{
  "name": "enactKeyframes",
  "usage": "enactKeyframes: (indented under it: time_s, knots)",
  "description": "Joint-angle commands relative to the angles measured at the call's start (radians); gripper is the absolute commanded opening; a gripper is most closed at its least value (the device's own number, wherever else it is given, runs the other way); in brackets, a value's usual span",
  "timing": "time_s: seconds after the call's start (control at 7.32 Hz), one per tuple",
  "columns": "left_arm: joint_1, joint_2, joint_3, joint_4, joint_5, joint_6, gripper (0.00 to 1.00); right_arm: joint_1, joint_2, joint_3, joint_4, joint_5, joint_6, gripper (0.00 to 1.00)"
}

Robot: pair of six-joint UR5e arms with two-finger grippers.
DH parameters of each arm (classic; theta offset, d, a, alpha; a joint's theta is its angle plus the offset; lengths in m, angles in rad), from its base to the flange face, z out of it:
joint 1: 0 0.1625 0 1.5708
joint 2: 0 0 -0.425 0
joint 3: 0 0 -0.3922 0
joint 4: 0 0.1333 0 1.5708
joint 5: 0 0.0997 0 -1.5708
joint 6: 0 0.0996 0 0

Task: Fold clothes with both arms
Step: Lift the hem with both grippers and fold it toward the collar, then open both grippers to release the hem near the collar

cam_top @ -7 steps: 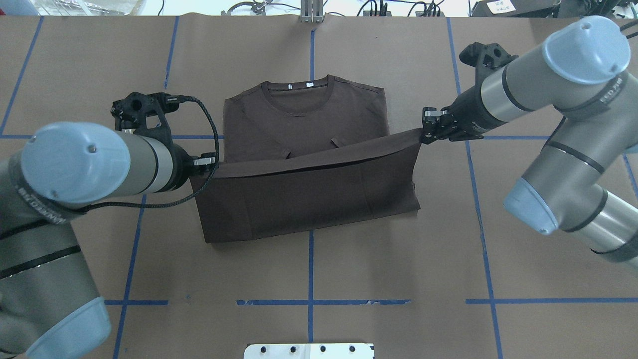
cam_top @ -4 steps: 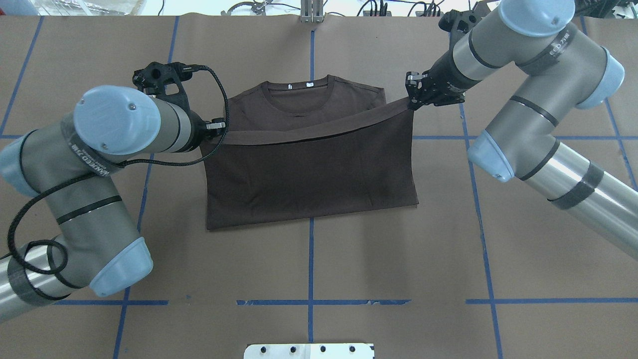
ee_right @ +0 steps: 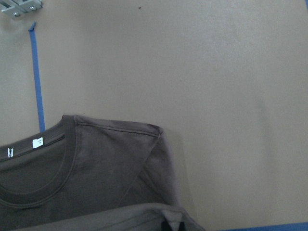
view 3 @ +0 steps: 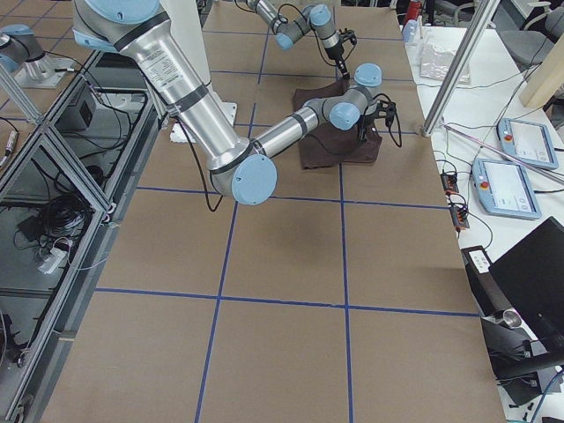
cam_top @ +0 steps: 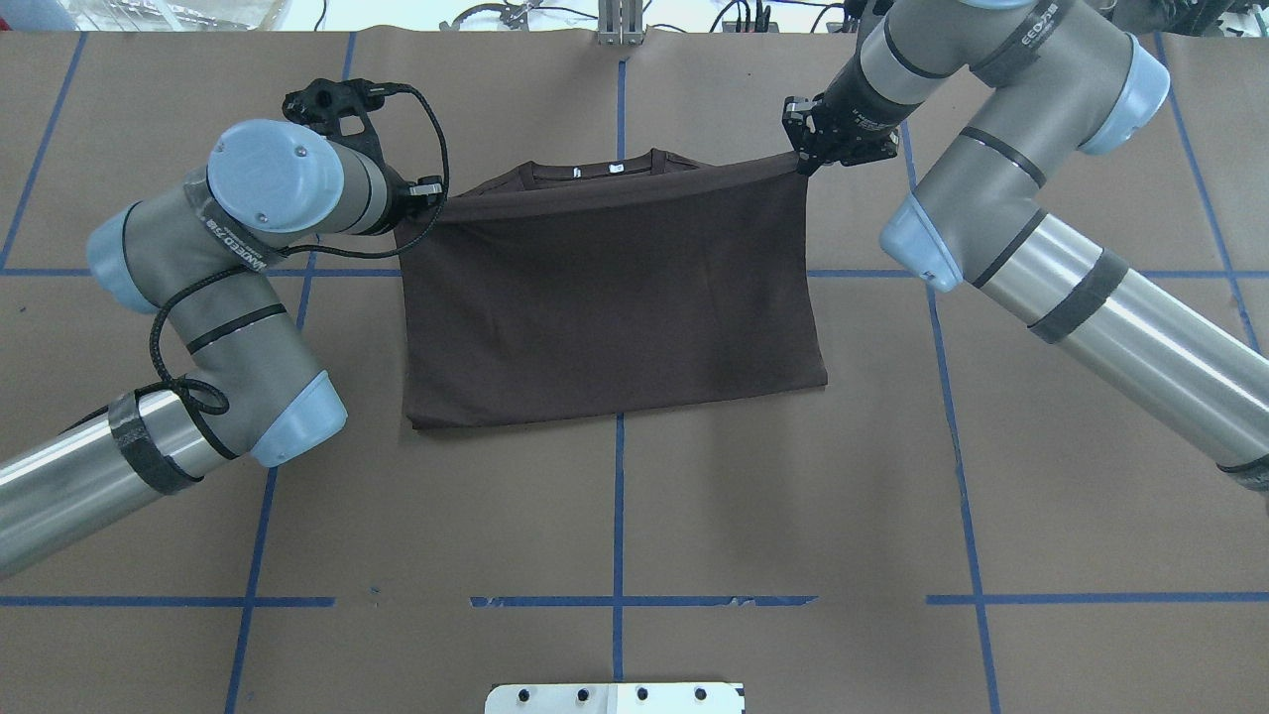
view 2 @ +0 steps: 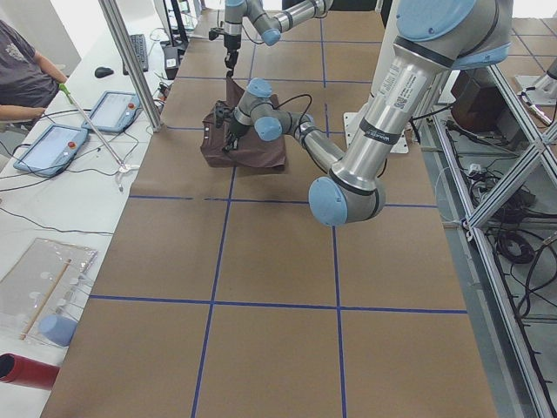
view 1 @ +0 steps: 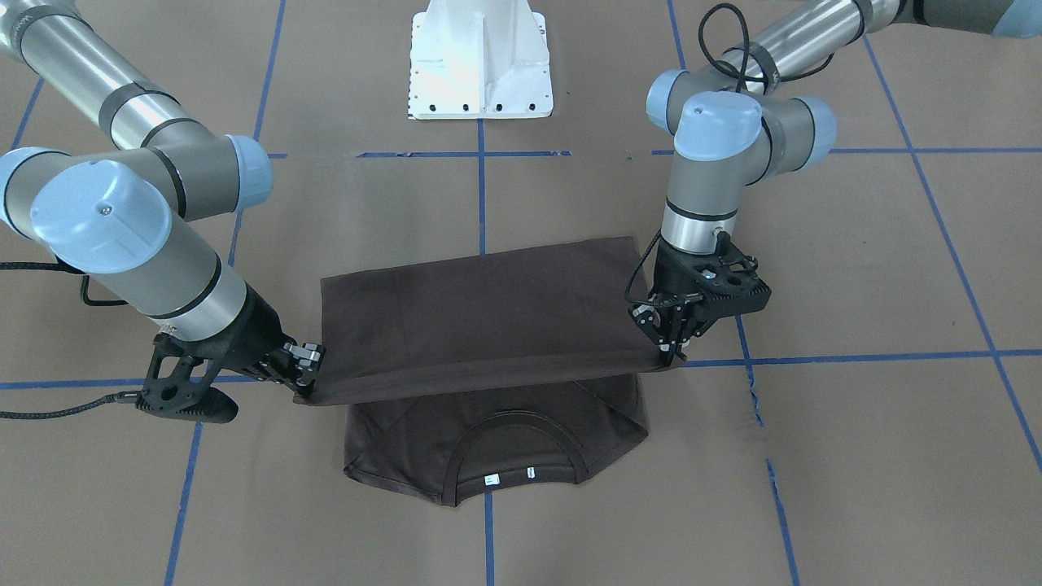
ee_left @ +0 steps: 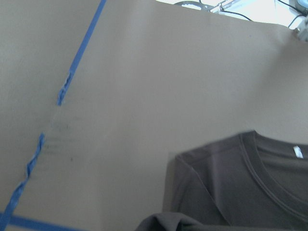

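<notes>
1. Two arms held the T-shirt (cam_top: 615, 297) by its hem, mid-fold, at the centre of the table (cam_top: 793, 496). Its lower half lay doubled over twd the collar (view 1: 513, 456).
2. L gripper (cam_top: 428, 188) was pinched on one hem corner and R gripper (cam_top: 798, 159) on the other. The hem was taut btwn them and, in the front view, lifted off the cloth below.
3. Risk: from overhead the hem ran slanted, R corner nearer the collar than L. Letting go like that would prob. leave a crooked fold.
4. Risk: both grips looked thin, right at the corners. Extra outward pull could slip one free, and that side would flop.
5. Risk: carrying too far would bury the collar & neck tags (view 1: 488, 480), or drag the under layer into bunches.
6. Risk: L arm's black cable (cam_top: 437, 124) hung close to the cloth edge and might snag it.
</notes>
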Motion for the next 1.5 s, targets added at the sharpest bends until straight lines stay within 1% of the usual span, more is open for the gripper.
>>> enactKeyframes:
  time_s: [0.0, 0.27, 0.55, 0.68, 0.82, 0.96, 1.09, 1.23, 1.37]
  knots:
    - [-0.017, -0.036, 0.096, -0.068, 0.000, 0.010, 0.00, 0.006, 0.042, -0.073, 0.000, 0.000, -0.003, 0.00]
    - [-0.017, -0.045, 0.098, -0.068, 0.000, 0.008, 0.00, 0.006, 0.110, -0.151, 0.000, -0.008, -0.004, 0.00]
    - [-0.017, -0.053, 0.098, -0.070, 0.000, 0.008, 0.00, 0.006, 0.111, -0.187, 0.064, -0.009, -0.004, 0.00]
    - [-0.017, -0.059, 0.098, -0.070, 0.000, 0.008, 0.13, 0.005, 0.112, -0.185, 0.066, -0.008, -0.003, 0.00]
    - [-0.015, -0.062, 0.099, -0.068, 0.000, 0.007, 0.77, 0.003, 0.111, -0.185, 0.066, -0.005, -0.001, 0.00]
    - [-0.015, -0.064, 0.101, -0.061, -0.001, 0.010, 1.00, 0.002, 0.103, -0.185, 0.066, -0.005, -0.007, 0.93]
    - [-0.017, -0.067, 0.102, -0.062, -0.003, 0.010, 1.00, 0.003, 0.102, -0.182, 0.066, 0.001, -0.007, 1.00]
    - [-0.017, -0.068, 0.102, -0.062, -0.009, 0.010, 1.00, 0.005, 0.089, -0.160, 0.066, 0.011, -0.013, 1.00]
    - [-0.017, -0.068, 0.101, -0.059, -0.030, 0.010, 1.00, 0.003, -0.003, -0.064, 0.068, 0.024, -0.006, 1.00]
